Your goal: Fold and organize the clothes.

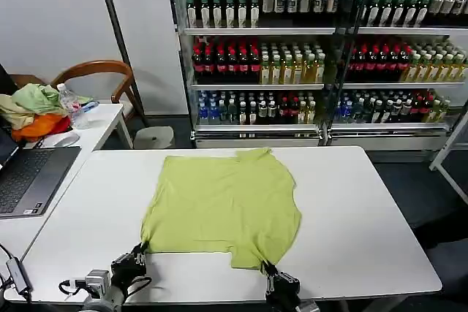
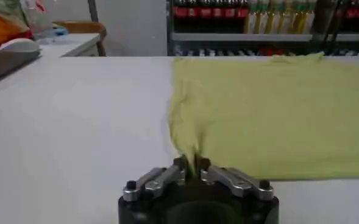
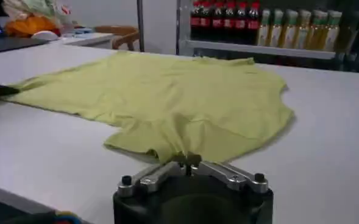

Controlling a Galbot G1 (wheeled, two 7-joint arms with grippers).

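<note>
The lime yellow-green T-shirt point(image 1: 223, 206) lies spread on the white table point(image 1: 365, 210), wrinkled along its near edge. My left gripper point(image 1: 139, 251) is shut on the shirt's near left corner; in the left wrist view the T-shirt point(image 2: 277, 115) bunches into a fold of cloth pinched at the left gripper point(image 2: 191, 165). My right gripper point(image 1: 268, 268) is shut on the near right corner, and in the right wrist view the T-shirt point(image 3: 167, 97) runs from the right gripper point(image 3: 186, 159) away across the table.
A second white table point(image 1: 102, 118) at the left holds a laptop point(image 1: 29, 177), a water bottle point(image 1: 69, 104) and a heap of pale green, beige and orange garments point(image 1: 33, 111). A wooden chair point(image 1: 102, 71) stands behind it. Drinks coolers point(image 1: 307, 49) line the back.
</note>
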